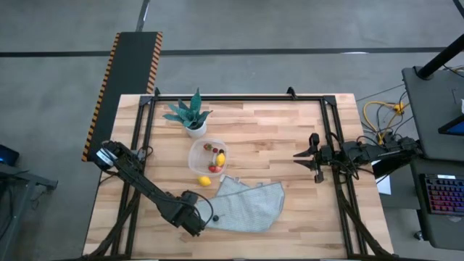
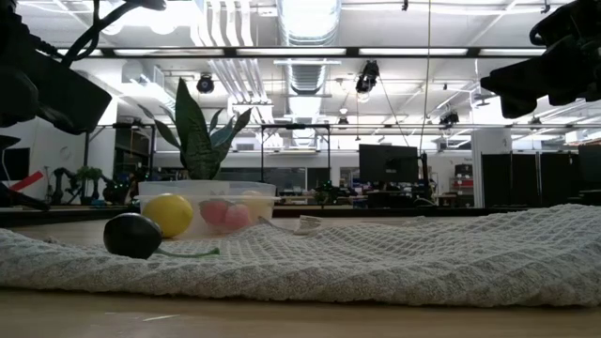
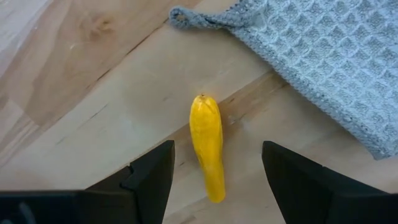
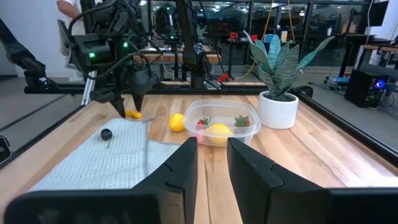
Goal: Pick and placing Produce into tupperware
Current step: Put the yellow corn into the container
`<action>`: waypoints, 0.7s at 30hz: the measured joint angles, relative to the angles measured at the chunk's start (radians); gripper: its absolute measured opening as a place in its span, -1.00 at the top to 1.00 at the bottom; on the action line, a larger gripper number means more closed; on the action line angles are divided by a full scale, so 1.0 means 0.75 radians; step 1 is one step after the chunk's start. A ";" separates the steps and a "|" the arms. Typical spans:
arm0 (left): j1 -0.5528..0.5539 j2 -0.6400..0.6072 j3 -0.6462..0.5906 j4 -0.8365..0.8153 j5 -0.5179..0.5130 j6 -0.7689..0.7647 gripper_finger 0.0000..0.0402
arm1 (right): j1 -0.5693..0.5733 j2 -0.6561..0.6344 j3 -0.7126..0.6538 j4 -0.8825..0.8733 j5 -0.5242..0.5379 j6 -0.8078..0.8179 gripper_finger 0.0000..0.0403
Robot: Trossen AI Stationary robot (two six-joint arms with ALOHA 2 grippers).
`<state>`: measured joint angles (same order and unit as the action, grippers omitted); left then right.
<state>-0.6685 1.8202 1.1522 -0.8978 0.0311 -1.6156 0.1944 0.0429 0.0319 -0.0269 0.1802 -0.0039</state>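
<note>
Now my left gripper (image 3: 214, 180) hangs half open over a long yellow piece (image 3: 208, 144) on the table (image 1: 290, 138), beside the cloth (image 1: 246, 205). At 12 o'clock from it sits the tub (image 1: 196, 161), holding berries and a lemon. My right gripper (image 4: 211, 163) waits at 3 o'clock, fingers slightly apart, empty.

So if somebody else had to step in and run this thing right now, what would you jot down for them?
Left tool: open, hovering over a long yellow piece on the bare wood beside the grey cloth; nothing held.
Right tool: empty, fingers slightly apart, parked at the table's right side.
Done: the tupperware next to the potted plant holds a yellow piece and red berries.
Left: a yellow lemon just outside the tupperware, a dark berry lying on the cloth, and the long yellow piece under the left tool.
</note>
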 joint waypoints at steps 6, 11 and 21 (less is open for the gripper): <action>0.000 -0.001 0.000 0.001 0.000 0.001 -0.13 | 0.000 0.000 0.000 0.000 -0.001 -0.006 0.59; 0.000 -0.001 0.000 0.001 0.020 0.002 -0.12 | 0.000 0.000 0.000 0.000 -0.001 -0.006 0.56; 0.000 -0.001 -0.004 0.002 0.057 0.043 0.34 | 0.000 0.000 0.000 0.000 -0.001 -0.006 0.59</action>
<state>-0.6684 1.8194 1.1489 -0.8961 0.0738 -1.5837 0.1940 0.0429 0.0319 -0.0266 0.1794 -0.0082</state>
